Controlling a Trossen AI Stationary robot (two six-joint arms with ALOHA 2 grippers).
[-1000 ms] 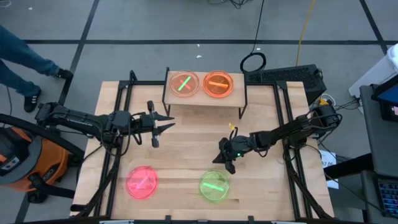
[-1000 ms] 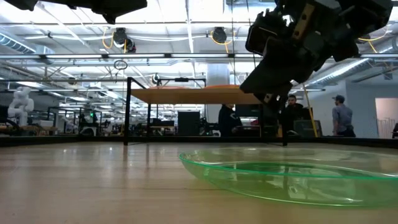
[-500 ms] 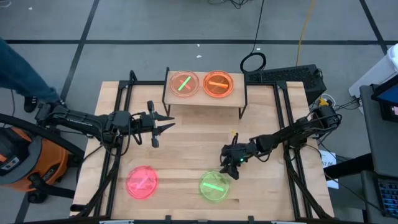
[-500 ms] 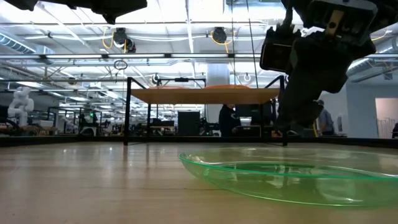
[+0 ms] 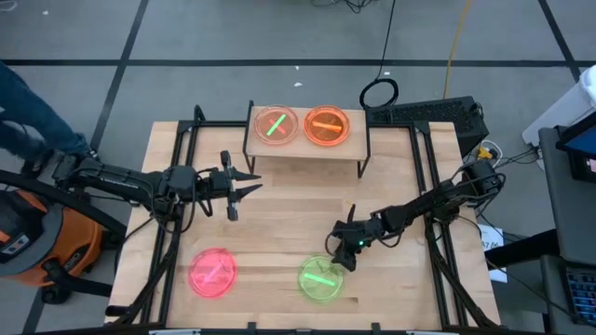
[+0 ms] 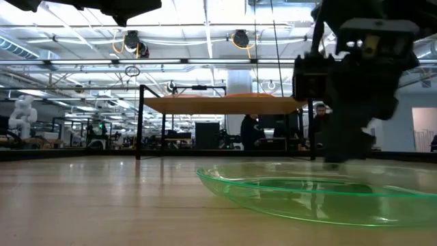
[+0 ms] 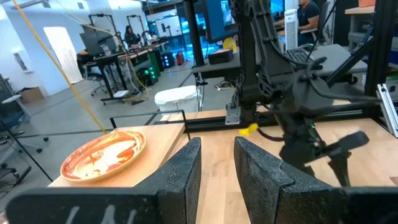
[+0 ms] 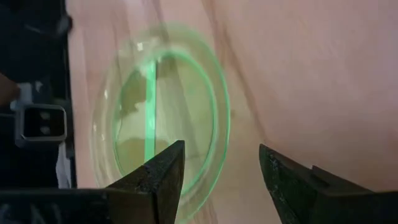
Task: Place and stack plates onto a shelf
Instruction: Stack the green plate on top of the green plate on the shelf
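Observation:
The shelf [image 5: 300, 147] stands at the table's far middle on black legs. It carries a pale orange plate with a green streak [image 5: 276, 125] and an orange plate [image 5: 327, 125]. On the table near its front edge lie a pink plate [image 5: 213, 273] and a green plate [image 5: 321, 277], each flat on its base. My right gripper [image 5: 343, 253] is open, pointing down over the green plate's far rim [image 8: 219, 124], which shows between its fingers; no touch shows. My left gripper [image 5: 253, 183] waits open and empty, left of the middle, pointing across the table to the right.
Black frame rails [image 5: 172, 186] run along both sides of the table. A keyboard [image 5: 424, 113] lies at the back right, off the table top. A person's leg [image 5: 37, 130] and an orange canister [image 5: 28, 242] are on the floor to the left.
My right gripper has opened, moved toward the table's near edge and gone down over the green plate's far rim, tipping to point more steeply down. The plates have not moved.

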